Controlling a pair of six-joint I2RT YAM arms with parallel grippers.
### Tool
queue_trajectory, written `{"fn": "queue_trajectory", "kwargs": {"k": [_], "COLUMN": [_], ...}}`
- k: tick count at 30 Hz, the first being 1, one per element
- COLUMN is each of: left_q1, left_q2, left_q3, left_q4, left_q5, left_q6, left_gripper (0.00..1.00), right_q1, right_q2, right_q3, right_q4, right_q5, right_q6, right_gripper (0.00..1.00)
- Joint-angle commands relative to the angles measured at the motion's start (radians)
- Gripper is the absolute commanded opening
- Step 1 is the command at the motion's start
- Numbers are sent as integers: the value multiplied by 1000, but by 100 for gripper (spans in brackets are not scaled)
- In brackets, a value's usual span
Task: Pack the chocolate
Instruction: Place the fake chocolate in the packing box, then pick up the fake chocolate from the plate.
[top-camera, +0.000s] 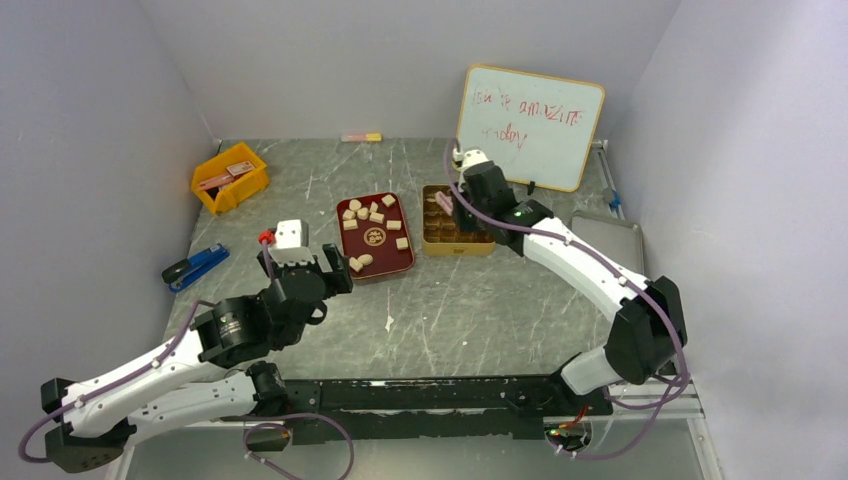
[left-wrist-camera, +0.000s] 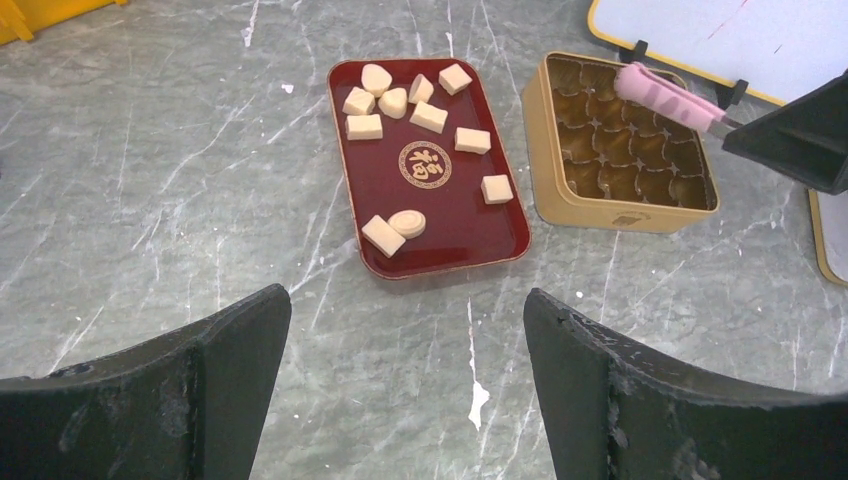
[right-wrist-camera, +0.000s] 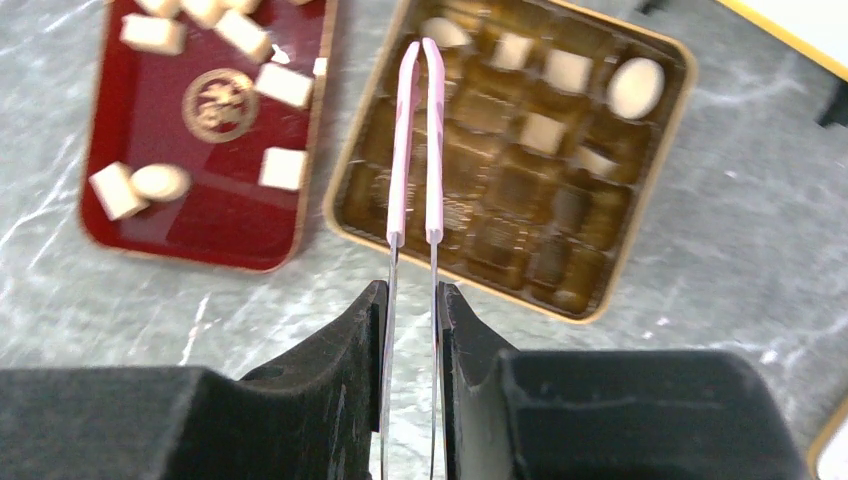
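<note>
Several pale tan chocolate pieces (top-camera: 375, 215) (left-wrist-camera: 430, 118) (right-wrist-camera: 285, 85) lie on the dark red tray (top-camera: 392, 268) (left-wrist-camera: 440, 225) (right-wrist-camera: 200, 230). A few more chocolates (right-wrist-camera: 635, 88) sit in cells of the gold tin (top-camera: 457, 245) (left-wrist-camera: 560, 210) (right-wrist-camera: 640, 250). My right gripper (top-camera: 470, 185) (right-wrist-camera: 412, 295) is shut on metal tweezers (right-wrist-camera: 415, 140) (left-wrist-camera: 665, 95) with pink tips. The tips hang over the tin's far left cells, almost together, with nothing seen between them. My left gripper (top-camera: 310, 262) (left-wrist-camera: 405, 310) stands open just near the tray's front edge, holding nothing.
A yellow bin (top-camera: 230, 178) and a blue stapler (top-camera: 195, 266) are at the left. A whiteboard (top-camera: 530, 125) leans behind the tin, and a grey metal lid (top-camera: 605, 235) lies at the right.
</note>
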Motion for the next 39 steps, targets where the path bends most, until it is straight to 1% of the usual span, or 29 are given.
{"fn": "queue_trajectory", "kwargs": {"k": [1, 5, 10, 20, 23, 34, 39], "left_q1": [-5, -5, -5, -5, -5, -5, -5], "left_q2": [7, 6, 3, -3, -5, -18, -15], "left_q3": [20, 23, 31, 41, 46, 43, 43], "left_q4": [24, 19, 13, 10, 7, 1, 3], "left_q5": [3, 2, 1, -3, -6, -15, -20], "left_q6": [-25, -26, -20, -9, -6, 2, 7], "left_gripper": [91, 91, 91, 91, 91, 91, 91], "right_q1": [98, 153, 180, 184, 185, 181, 179], "right_q2": [23, 73, 138, 263, 302, 391, 416], "right_q3": [79, 113, 154, 247, 279, 339, 355], "right_q4": [59, 84, 106, 143, 141, 132, 128], "right_q5": [-9, -26, -55, -144, -147, -173, -175], "right_q6": [-24, -32, -54, -132, -152, -194, -197], "right_gripper": [21, 21, 21, 21, 22, 29, 30]}}
